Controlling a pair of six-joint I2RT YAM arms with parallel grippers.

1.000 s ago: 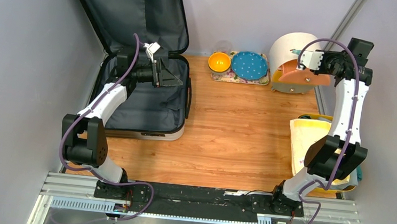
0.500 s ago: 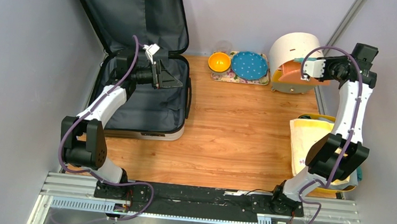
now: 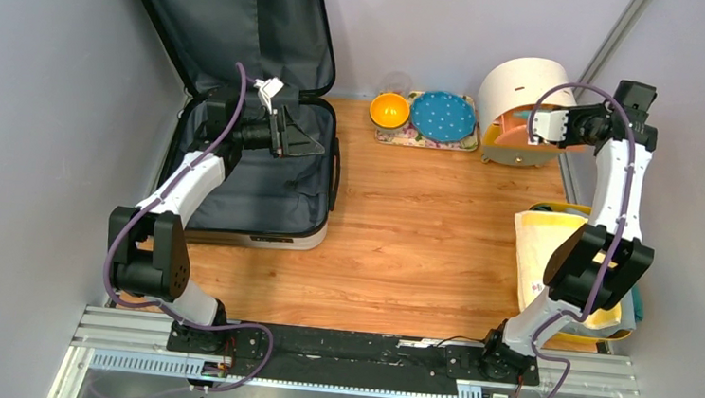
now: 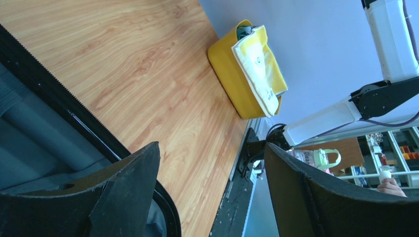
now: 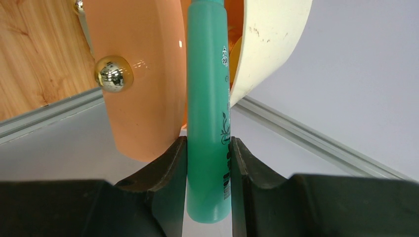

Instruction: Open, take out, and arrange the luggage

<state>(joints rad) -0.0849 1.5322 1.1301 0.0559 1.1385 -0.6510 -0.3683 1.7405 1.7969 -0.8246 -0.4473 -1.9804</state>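
Your luggage (image 3: 242, 167) lies open at the far left of the table (image 3: 421, 242). Its lower half is flat on the wood, and its lid stands up against the far wall, so you see the dark lining of both halves. Your left gripper (image 3: 301, 140) hangs over the right part of the lower half, close to the rim. Its jaws stand wide apart and they hold nothing; in the left wrist view only the black zipper edge and the bare wood show between the fingers (image 4: 133, 182). Your right gripper (image 5: 207, 148) is at the far right, at the round box (image 3: 519, 89). Its jaws are partly closed and press on both sides of a teal bottle (image 5: 206, 89), near one end of it. The other end of the bottle lies in the gap between the orange drawer front (image 5: 143, 74), which has a gold knob (image 5: 113, 73), and the cream shell of the box. Between the luggage and the box, at the far edge, an orange bowl (image 3: 389, 110) and a blue plate (image 3: 443, 116) sit side by side on a mat (image 3: 426, 142). At the right edge, nearer to you, a yellow bin (image 4: 227, 74) has a yellow-white cloth (image 4: 259, 64) hanging over its rim.
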